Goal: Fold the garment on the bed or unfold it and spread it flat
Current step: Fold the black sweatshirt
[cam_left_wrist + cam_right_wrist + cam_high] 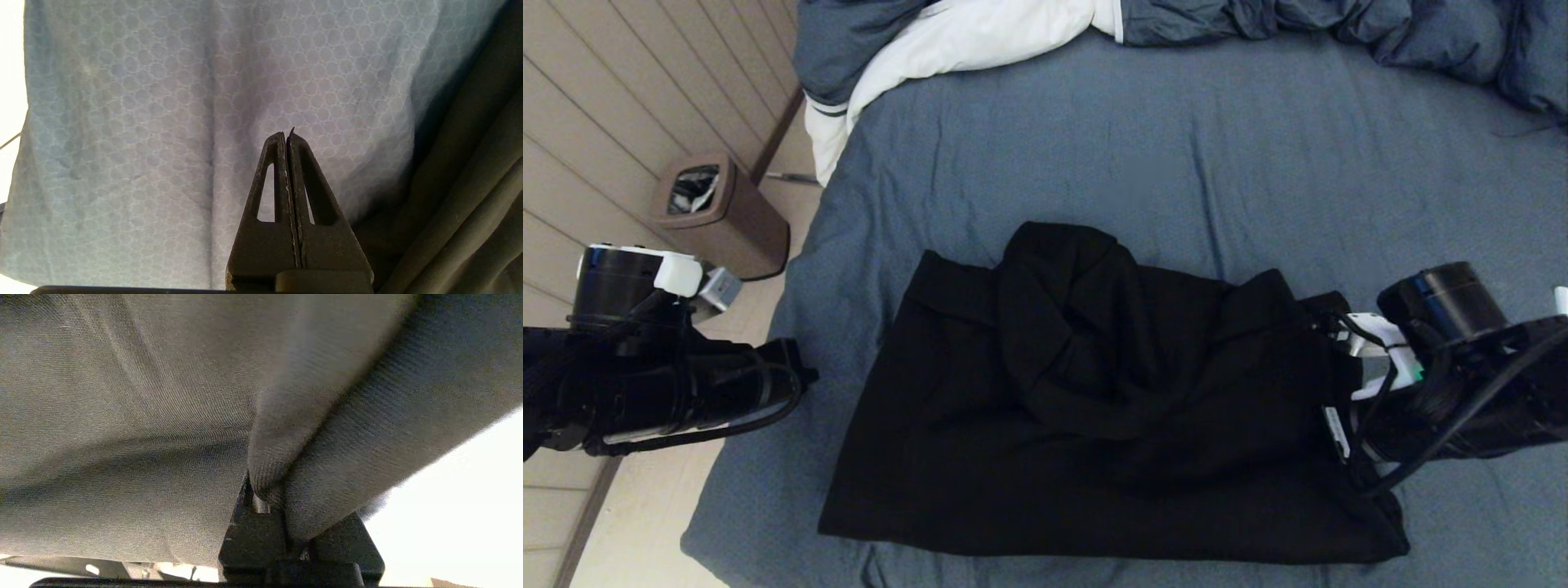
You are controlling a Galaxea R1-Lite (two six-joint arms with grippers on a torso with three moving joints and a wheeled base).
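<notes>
Garment [1094, 408] edge apparently pinched in right hand [286, 522]; left hand [289, 136] beside it.

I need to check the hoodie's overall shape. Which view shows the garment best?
The head view: the whole garment lies folded on the bed. The left wrist view catches only an edge; the right wrist view shows close-up fabric pinched in the right gripper.
</notes>
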